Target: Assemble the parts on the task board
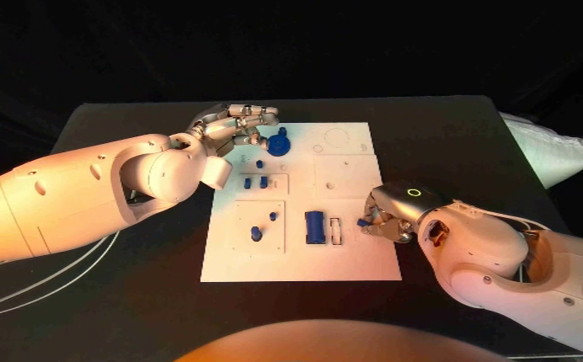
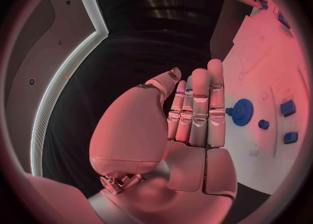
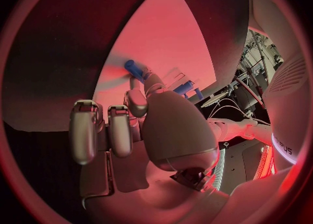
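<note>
Nearest the head camera: right hand, low at the right edge of the white task board, fingers curled and pinching a small blue peg at their tips. Same peg seen from the right wrist, jutting past the fingertips over the board's surface, held between thumb and a finger, other fingers folded alongside.

Just left of that hand on the board: blue cylinder lying on its side beside a narrow rectangular slot. Further left, small blue part in a square recess near the board's left edge. Above it, two short blue pieces side by side in another recess.

At the board's far left corner: left hand, fingers straight and held together, gripping nothing. Blue gear lying on the board just beside those fingers, on the side toward the board's middle; contact between fingertip and gear impossible to tell. From the left wrist, gear visible close past the extended fingers, with a small blue knob and two blue blocks further along the board.

Black table beneath everything.
</note>
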### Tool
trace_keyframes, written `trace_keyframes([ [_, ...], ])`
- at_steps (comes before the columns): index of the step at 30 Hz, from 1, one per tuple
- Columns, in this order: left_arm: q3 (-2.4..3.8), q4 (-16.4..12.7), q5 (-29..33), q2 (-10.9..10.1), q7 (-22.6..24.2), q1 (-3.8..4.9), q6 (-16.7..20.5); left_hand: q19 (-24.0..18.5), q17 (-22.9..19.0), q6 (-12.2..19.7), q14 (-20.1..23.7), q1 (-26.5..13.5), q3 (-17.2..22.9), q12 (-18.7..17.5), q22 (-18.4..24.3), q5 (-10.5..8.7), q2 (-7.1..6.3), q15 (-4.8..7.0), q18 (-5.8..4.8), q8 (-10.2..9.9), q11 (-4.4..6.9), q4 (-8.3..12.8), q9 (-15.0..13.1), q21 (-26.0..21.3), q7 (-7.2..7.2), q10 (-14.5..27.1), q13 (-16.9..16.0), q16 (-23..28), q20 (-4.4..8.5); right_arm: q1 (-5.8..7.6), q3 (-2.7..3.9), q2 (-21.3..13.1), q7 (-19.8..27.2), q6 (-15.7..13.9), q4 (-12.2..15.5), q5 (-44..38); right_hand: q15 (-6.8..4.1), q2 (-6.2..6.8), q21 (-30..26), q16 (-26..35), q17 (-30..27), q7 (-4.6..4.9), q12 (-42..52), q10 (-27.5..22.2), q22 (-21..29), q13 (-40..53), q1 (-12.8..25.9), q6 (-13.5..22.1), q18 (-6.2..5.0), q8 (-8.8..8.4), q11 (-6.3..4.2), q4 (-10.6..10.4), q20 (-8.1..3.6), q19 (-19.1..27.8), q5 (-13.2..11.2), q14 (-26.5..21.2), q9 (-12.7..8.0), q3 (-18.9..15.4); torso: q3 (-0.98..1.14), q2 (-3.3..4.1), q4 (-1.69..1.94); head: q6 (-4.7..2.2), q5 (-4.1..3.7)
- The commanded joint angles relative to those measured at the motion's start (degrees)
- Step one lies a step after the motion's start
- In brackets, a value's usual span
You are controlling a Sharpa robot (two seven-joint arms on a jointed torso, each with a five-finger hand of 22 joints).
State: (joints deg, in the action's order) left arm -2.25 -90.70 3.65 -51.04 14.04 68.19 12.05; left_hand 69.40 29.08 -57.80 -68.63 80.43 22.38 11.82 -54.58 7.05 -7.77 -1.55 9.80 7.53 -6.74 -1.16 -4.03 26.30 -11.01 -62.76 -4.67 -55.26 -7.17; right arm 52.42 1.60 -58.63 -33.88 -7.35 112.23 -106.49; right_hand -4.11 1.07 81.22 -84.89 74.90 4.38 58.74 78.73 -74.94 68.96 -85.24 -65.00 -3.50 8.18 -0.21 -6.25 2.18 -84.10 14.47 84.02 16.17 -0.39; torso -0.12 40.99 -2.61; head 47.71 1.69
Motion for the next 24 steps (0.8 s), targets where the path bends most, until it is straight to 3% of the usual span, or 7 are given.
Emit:
trace_keyframes([
  [1,0.02,-0.1,-0.4,0.1,0.1,-0.01,-1.3,-0.4,-0.1,0.5,0.4,0.0,-0.3,0.2,0.0,0.13,0.74,0.0,0.56,0.3,0.09,0.0,0.1,-0.2,0.06,0.5,0.0,-0.3,0.09,-1.13,-1.0,0.0,-1.1,6.2,-1.2,0.7,-0.16,0.72,0.3,-0.2,6.8,-0.04,-0.3,-0.3,-0.5,0.1,0.2,-0.4,0.37,-0.29,-0.22,0.6,-0.35,0.0,2.3,4.3,0.0,2.0,-0.03,0.02,0.1,0.0,-0.09],
  [6,0.02,-0.1,-0.4,0.1,0.0,-0.02,-1.3,-0.4,-0.1,0.5,0.4,0.0,-0.3,0.2,0.0,0.13,0.74,0.0,0.56,0.3,0.09,0.0,0.1,-0.2,0.06,0.5,0.0,-0.3,0.09,-1.14,-1.0,0.0,-1.3,2.2,-1.0,2.5,-0.31,0.85,0.5,-0.3,7.0,-0.32,0.1,0.2,-0.8,0.5,1.3,-0.9,0.42,-0.36,-0.47,0.0,-0.5,-0.1,8.7,4.4,0.3,5.1,-0.04,-0.03,0.12,0.03,-0.19],
  [9,0.02,-0.1,-0.5,0.1,0.0,-0.03,-1.3,-0.4,-0.1,0.5,0.4,0.0,-0.3,0.2,0.0,0.13,0.74,0.0,0.56,0.3,0.09,0.0,0.1,-0.2,0.06,0.5,0.0,-0.3,0.09,-1.14,-0.99,-0.1,-1.4,-2.3,-0.6,6.3,-0.4,1.36,0.5,-0.4,7.2,-0.44,0.4,0.5,-0.9,0.8,2.9,-0.8,0.42,-0.47,-0.54,-1.0,-0.59,-0.2,12.1,4.4,0.6,7.2,-0.02,-0.02,0.13,-0.01,-0.2],
  [10,0.01,-0.1,-0.5,0.1,0.0,-0.04,-1.3,-0.4,-0.1,0.5,0.4,0.0,-0.3,0.3,0.1,0.14,0.75,0.0,0.57,0.3,0.09,0.1,0.1,-0.3,0.06,0.5,0.0,-0.3,0.09,-1.13,-0.97,-0.3,-1.4,-5.0,-0.1,9.2,-0.41,1.77,0.5,-0.4,7.2,-0.49,0.5,0.7,-0.8,0.9,3.9,-0.7,0.42,-0.53,-0.67,-1.6,-0.59,-0.2,13.2,4.4,0.7,8.4,-0.02,-0.02,0.15,-0.04,-0.22],
  [16,0.0,-0.1,-0.5,0.2,0.0,-0.08,-1.3,-0.4,-0.1,0.5,0.5,0.0,-0.3,0.3,0.1,0.14,0.75,0.0,0.57,0.3,0.09,0.1,0.1,-0.3,0.06,0.5,0.0,-0.3,0.09,-0.6,-0.78,-0.9,-1.4,-13.3,1.6,19.8,-0.58,3.13,0.6,-0.6,7.6,-0.59,1.1,1.2,-1.1,1.4,7.0,-0.8,0.45,-0.54,-0.6,-3.3,-0.68,-0.3,14.2,4.5,1.3,11.2,-0.09,-0.03,0.27,-0.12,-0.37],
  [24,-0.01,-0.1,-0.5,0.2,0.0,-0.11,-1.3,-0.4,-0.1,0.5,0.5,0.0,-0.3,0.3,0.1,0.14,0.75,0.0,0.57,0.3,0.09,0.1,0.1,-0.3,0.06,0.5,0.0,-0.3,0.09,0.11,-0.67,-0.4,-1.3,-17.7,2.6,28.6,-0.55,3.85,0.7,-0.7,7.8,-0.62,1.4,1.5,-1.3,1.7,8.8,-0.9,0.49,-0.53,-0.62,-4.3,-0.74,-0.4,14.6,4.5,1.6,12.3,-0.06,0.07,0.38,-0.14,-0.39],
])
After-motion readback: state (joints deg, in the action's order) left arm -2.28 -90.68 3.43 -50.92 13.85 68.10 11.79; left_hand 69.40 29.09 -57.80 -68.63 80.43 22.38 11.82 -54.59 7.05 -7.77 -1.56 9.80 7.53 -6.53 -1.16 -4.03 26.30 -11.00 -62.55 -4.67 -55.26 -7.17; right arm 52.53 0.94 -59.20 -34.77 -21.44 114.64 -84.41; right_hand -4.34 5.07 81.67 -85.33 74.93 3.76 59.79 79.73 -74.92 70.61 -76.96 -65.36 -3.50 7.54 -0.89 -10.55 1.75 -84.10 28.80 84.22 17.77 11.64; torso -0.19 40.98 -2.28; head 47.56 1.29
